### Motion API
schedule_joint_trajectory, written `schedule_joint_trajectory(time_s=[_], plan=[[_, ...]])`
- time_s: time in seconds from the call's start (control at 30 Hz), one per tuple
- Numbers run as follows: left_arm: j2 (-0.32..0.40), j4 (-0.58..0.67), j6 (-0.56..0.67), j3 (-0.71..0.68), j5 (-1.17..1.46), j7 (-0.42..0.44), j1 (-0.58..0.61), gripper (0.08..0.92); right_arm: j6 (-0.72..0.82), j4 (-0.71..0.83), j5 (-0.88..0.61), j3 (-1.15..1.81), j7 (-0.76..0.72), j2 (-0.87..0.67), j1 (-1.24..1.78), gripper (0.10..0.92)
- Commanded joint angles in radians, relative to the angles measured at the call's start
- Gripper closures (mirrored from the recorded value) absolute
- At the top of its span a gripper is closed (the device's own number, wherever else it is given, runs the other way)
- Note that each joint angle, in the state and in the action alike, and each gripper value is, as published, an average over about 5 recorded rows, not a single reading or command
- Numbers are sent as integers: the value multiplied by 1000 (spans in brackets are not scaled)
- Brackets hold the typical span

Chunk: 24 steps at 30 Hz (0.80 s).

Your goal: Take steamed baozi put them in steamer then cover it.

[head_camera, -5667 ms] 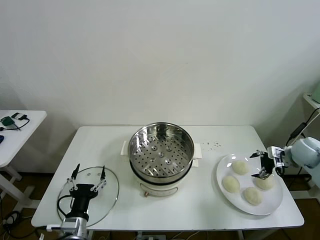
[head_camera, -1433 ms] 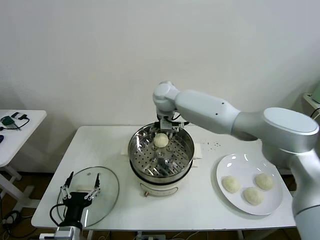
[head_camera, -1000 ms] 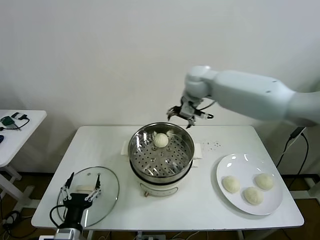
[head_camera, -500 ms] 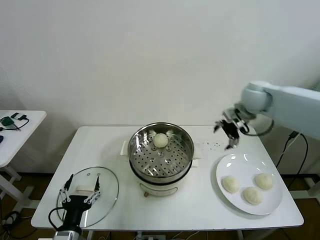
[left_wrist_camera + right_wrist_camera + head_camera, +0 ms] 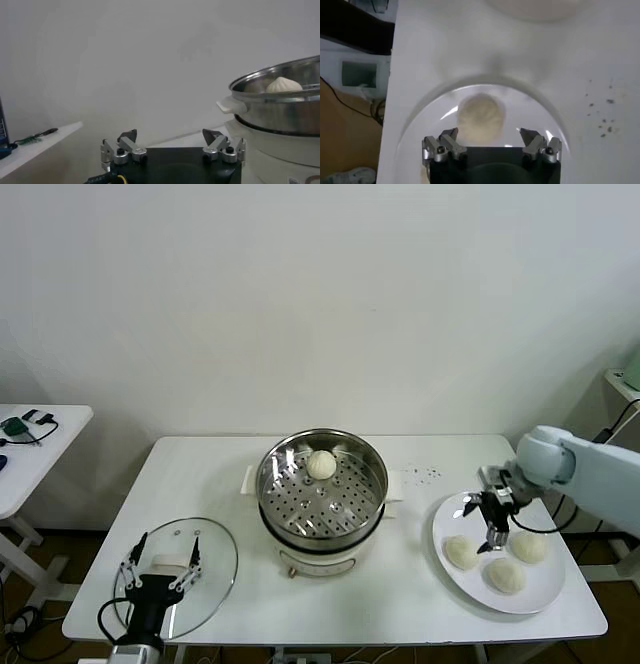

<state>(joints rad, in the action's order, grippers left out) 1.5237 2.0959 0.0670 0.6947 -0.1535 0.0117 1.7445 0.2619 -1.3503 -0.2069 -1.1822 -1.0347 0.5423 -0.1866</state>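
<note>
Over the plate (image 5: pixel 545 589) rim, right tool (image 5: pixel 483 524) spread wide, holding nothing; left tool (image 5: pixel 162 561) wide over cover (image 5: pixel 215 569).

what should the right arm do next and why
Probably lower the right gripper, jaws open, onto a baozi on the plate and close. Only one baozi sits in the steamer; three remain on the plate. The left gripper waits over the glass lid.

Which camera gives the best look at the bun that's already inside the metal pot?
The head view: it looks down into the steamer and shows the whole bun on the perforated tray. The left wrist view shows only its top above the rim. The right wrist view doesn't show it.
</note>
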Motion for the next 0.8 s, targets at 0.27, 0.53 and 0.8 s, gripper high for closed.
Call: schedule_joint_trajectory(time_s=[0.27,0.53,0.8], plan=[[3,-4,1,8,-1,0,10,177,14,56,55,133,4,33,159,203],[5,-9,3,5,-5,3,12,177,13,63,58,142,11,55,159,205],[10,-1,3,4,-4,6,17,177,8,70,67,141,8,63,159,293]])
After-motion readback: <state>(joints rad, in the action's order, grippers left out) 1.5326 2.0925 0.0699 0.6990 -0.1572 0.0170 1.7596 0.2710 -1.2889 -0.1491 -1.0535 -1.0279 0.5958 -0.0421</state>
